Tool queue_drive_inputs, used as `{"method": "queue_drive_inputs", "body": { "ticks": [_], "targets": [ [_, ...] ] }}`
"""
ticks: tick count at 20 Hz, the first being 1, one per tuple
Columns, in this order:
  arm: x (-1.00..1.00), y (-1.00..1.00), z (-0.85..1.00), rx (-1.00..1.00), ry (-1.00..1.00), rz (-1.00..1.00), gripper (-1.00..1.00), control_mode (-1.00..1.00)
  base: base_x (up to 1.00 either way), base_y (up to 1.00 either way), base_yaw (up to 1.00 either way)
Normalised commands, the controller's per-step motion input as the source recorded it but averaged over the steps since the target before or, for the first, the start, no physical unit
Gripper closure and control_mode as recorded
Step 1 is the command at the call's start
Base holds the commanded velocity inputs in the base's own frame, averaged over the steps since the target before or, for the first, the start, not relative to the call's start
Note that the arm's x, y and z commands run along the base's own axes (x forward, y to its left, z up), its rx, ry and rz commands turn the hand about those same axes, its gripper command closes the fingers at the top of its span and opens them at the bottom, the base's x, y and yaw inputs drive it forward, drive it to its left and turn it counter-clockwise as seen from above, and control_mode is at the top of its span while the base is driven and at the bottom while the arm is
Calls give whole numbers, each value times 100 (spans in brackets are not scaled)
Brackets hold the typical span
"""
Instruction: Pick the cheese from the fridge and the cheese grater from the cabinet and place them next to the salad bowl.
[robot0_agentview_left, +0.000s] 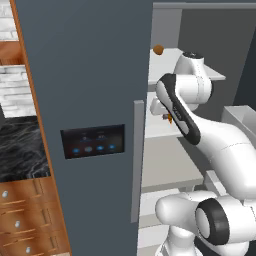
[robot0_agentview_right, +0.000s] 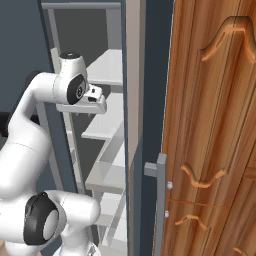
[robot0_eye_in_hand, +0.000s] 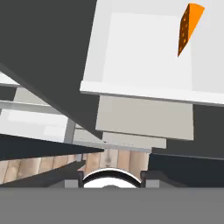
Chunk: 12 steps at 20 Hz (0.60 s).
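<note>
Cheese (robot0_eye_in_hand: 189, 27) lay on white fridge shelf (robot0_eye_in_hand: 140, 57), upper right in hand view, apart from fingertips (robot0_eye_in_hand: 72, 181). Nothing gripped; jaw opening couldn't be told from pics. Hand (robot0_agentview_right: 95, 102) reached in over shelves, btwn open door (robot0_agentview_left: 85, 100) and fridge wall. Small orange ball (robot0_agentview_left: 158, 49) sat on shelf above. Risks judged: wedge off-centre, so skewed approach could tip or push it back; elbow could clip door edge; ball mistaken for cheese.

No readable text, labels, brands or numbers anywhere. The fridge (robot0_agentview_left: 90, 75) door carries a dark control panel (robot0_agentview_left: 93, 141) across the middle of its width, with a row of small blue lit icons and faint marks above them, too small and blurred to read as signs.
</note>
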Motion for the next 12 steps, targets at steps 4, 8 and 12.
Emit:
{"method": "queue_drive_inputs", "body": {
  "ticks": [4,8,12],
  "targets": [
    [1,0,-6,0,-9,-2,-100,-100,0,0,0],
    [0,-19,-35,0,-17,-8,-100,-100,0,0,0],
    [0,-21,-34,0,-11,-10,-100,-100,0,0,0]
  ]
}}
